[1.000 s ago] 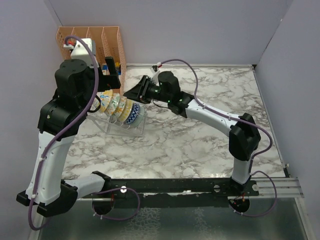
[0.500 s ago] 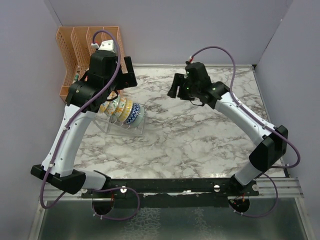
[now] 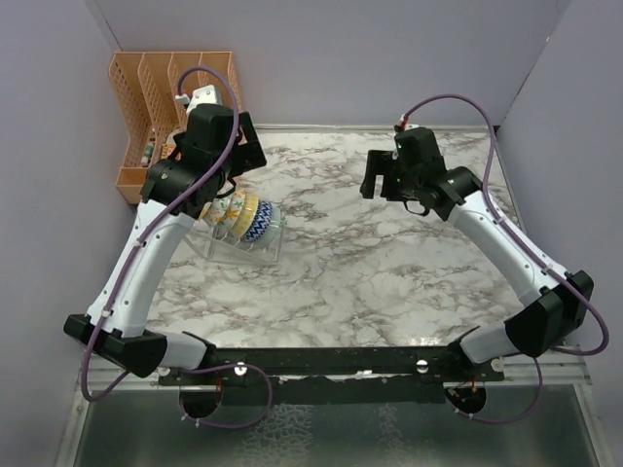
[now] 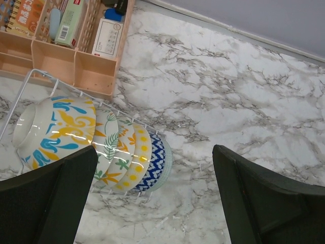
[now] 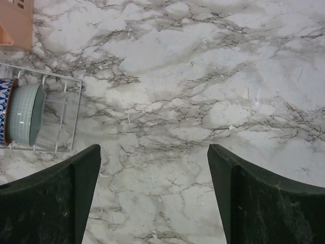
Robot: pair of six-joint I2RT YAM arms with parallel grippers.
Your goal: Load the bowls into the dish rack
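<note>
Several patterned bowls (image 3: 238, 212) stand on edge in a row in the clear dish rack (image 3: 243, 251) at the table's left. In the left wrist view the bowls (image 4: 76, 134) run from a large yellow-and-blue one to a blue-patterned one (image 4: 156, 161), and the dish rack (image 4: 31, 76) shows its thin frame. My left gripper (image 3: 248, 146) hovers open above and behind the rack, and in its own view the left gripper (image 4: 155, 198) holds nothing. My right gripper (image 3: 375, 177) is open over bare marble, well right of the rack. In its own view the right gripper (image 5: 152, 198) is empty, with the rack's end (image 5: 61, 112) and a pale green bowl (image 5: 23, 114) at the left.
An orange slotted file organiser (image 3: 165, 97) stands in the back left corner behind the rack, with boxes (image 4: 71, 20) in its slots. The marble table (image 3: 389, 272) is walled at the back and on both sides.
My right gripper has pulled away from the rack's end toward the right and opened wide. The left arm has come down a little, still above and behind the rack.
</note>
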